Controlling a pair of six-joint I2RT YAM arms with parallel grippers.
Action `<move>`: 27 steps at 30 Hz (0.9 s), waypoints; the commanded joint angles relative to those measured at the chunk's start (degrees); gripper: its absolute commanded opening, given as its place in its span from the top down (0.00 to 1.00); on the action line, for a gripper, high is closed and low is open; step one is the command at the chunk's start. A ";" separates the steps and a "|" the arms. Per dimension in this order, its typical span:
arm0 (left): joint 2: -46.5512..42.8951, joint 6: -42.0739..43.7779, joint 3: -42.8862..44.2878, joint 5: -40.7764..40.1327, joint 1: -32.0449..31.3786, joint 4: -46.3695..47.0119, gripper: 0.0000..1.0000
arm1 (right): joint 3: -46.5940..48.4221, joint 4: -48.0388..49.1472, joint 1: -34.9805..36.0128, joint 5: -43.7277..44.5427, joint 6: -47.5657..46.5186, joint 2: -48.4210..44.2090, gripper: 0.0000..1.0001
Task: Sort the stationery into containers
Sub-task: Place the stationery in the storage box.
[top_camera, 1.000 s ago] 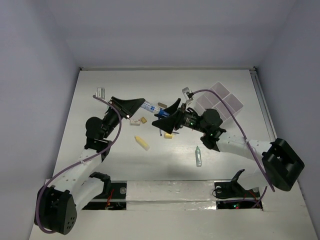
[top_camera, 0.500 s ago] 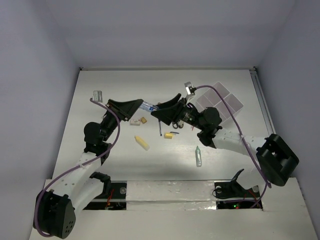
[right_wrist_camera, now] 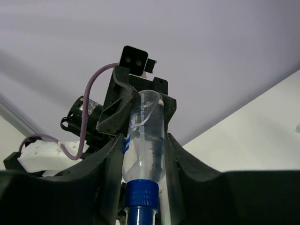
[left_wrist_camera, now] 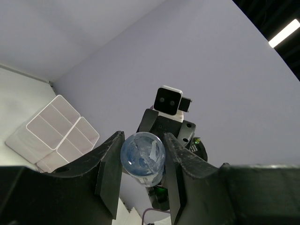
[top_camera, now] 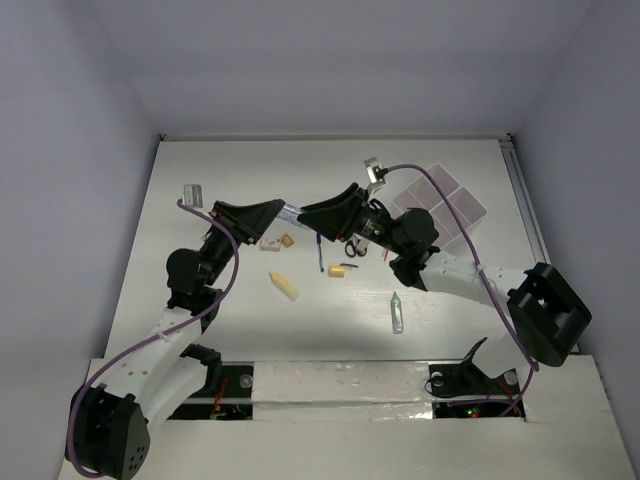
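Now holding the tube (right_wrist_camera: 145,136) aloft, clamped in the left gripper (left_wrist_camera: 144,140), lengthwise left-to-right, capped end reaching into the right gripper (right_wrist_camera: 144,138). Hugging it on both sides there, no longer gaping as a second ago. Nearer the tray (top_camera: 455,195) from the right arm.

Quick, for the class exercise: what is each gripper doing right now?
Left gripper: closed on the clear tube, held in the air.
Right gripper: closed on the same clear tube, near its blue cap.
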 commanded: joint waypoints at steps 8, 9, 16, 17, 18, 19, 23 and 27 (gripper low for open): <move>-0.97 -0.27 0.13 -0.64 -0.18 5.92 1.00 | 2.02 1.68 0.29 -1.48 0.64 0.81 0.35; -0.88 -0.36 0.22 -0.55 -0.18 6.10 1.00 | 2.02 1.69 0.29 -1.56 0.64 0.90 0.34; -0.70 -0.36 0.66 -0.55 -0.18 6.28 1.00 | 1.76 1.60 0.29 -1.48 0.64 0.81 0.56; -0.70 -0.36 0.57 -0.47 -0.18 6.28 1.00 | 1.76 1.25 0.29 -1.30 0.56 0.64 0.62; -0.70 -0.36 0.49 -0.47 -0.18 6.19 1.00 | 1.59 1.16 0.29 -1.21 0.47 0.55 0.67; -0.79 -0.45 0.31 -0.47 -0.18 6.10 1.00 | 1.58 1.07 0.29 -0.95 0.38 0.20 0.75; -0.53 0.78 0.92 2.25 -0.18 4.79 1.00 | 1.49 -1.73 0.29 -0.51 -1.19 -1.73 0.87; -1.05 6.92 3.82 9.28 -0.18 -5.04 0.74 | 6.40 -24.28 0.29 -2.78 -8.30 -6.04 0.95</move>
